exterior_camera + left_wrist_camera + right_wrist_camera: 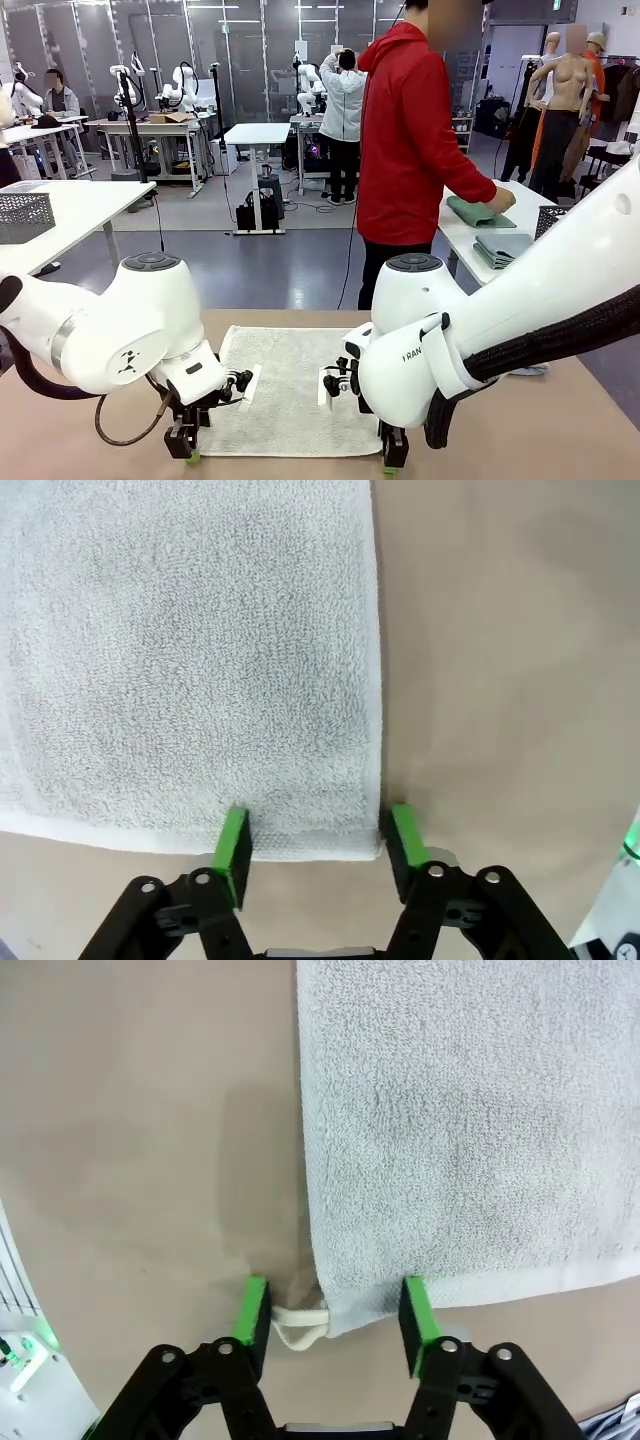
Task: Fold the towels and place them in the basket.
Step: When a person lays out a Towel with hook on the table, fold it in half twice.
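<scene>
A cream-white terry-cloth hand towel (pixel 290 385) lies spread flat on the tan tabletop (pixel 560 420), apparently laid out for its first fold. The left gripper (pixel 315 832) and right gripper (pixel 335 1308) each straddle a near corner, green-padded fingers (pixel 233 842) apart, nothing gripped yet.

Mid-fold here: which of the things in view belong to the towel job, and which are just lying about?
Job: white towel spread on the near table; left gripper and right gripper, open at its near corners.
Not this job, but the folding of the person in red: green towel and folded blue towel on the side table; basket beside them.
Lying about: mesh basket on the left table; cardboard box on a far table.
</scene>
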### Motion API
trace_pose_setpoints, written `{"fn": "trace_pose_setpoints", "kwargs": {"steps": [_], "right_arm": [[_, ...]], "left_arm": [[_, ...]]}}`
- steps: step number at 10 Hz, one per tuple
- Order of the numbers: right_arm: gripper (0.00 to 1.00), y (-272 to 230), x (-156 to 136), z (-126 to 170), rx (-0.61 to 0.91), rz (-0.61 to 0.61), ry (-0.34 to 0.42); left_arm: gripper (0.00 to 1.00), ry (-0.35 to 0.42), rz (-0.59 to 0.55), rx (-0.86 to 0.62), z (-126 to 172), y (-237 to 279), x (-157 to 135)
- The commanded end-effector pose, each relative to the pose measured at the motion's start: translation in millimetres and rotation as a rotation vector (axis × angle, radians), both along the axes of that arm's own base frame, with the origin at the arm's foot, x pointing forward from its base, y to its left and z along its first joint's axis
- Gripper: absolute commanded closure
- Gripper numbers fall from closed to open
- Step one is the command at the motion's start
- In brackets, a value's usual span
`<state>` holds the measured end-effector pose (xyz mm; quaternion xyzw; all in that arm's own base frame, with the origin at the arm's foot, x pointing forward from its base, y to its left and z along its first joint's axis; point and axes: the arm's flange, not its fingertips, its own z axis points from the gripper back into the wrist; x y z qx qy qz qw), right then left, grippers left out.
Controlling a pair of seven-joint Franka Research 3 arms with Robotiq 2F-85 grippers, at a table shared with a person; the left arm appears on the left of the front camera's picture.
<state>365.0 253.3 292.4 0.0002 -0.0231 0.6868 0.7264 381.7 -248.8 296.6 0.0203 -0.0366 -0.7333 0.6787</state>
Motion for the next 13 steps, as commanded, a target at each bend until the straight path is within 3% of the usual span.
{"fn": "trace_pose_setpoints", "kwargs": {"steps": [1, 3, 4, 5, 6, 7, 8, 9, 10, 12, 13], "right_arm": [[0.40, -1, 5, -1, 0.003, 0.012, -0.028], [0.40, 0, 6, -2, 0.003, 0.009, -0.021], [0.60, 0, 7, -2, 0.004, 0.008, -0.015], [0.60, 1, 7, -1, 0.007, 0.007, -0.009], [0.79, 1, 7, -1, 0.006, 0.005, -0.006], [0.66, 2, 8, 0, 0.002, 0.005, -0.005], [0.99, 2, 8, 1, 0.001, 0.004, -0.006], [0.86, 2, 8, 2, 0.001, 0.004, -0.009], [1.00, 3, 8, 3, 0.001, 0.005, -0.011], [1.00, 4, 9, 7, -0.007, 0.004, -0.012], [1.00, 5, 10, 9, -0.008, 0.007, -0.016]], "left_arm": [[0.34, -0.045, -0.009, 0.011, -6, 0, 1], [0.34, -0.042, -0.016, 0.012, -5, 2, 1], [0.54, -0.044, -0.017, 0.020, -5, 1, 1], [0.54, -0.048, -0.020, 0.020, -3, 1, -1], [0.74, -0.051, -0.023, 0.019, -2, 1, -2], [0.57, -0.051, -0.022, 0.020, -2, 2, -2], [0.70, -0.048, -0.023, 0.018, -2, 2, -2], [0.77, -0.047, -0.025, 0.018, -1, 2, -2], [0.90, -0.048, -0.028, 0.020, -1, 2, -2], [1.00, -0.048, -0.028, 0.019, 1, 2, -2], [1.00, -0.049, -0.029, 0.018, 2, 2, -2]]}}
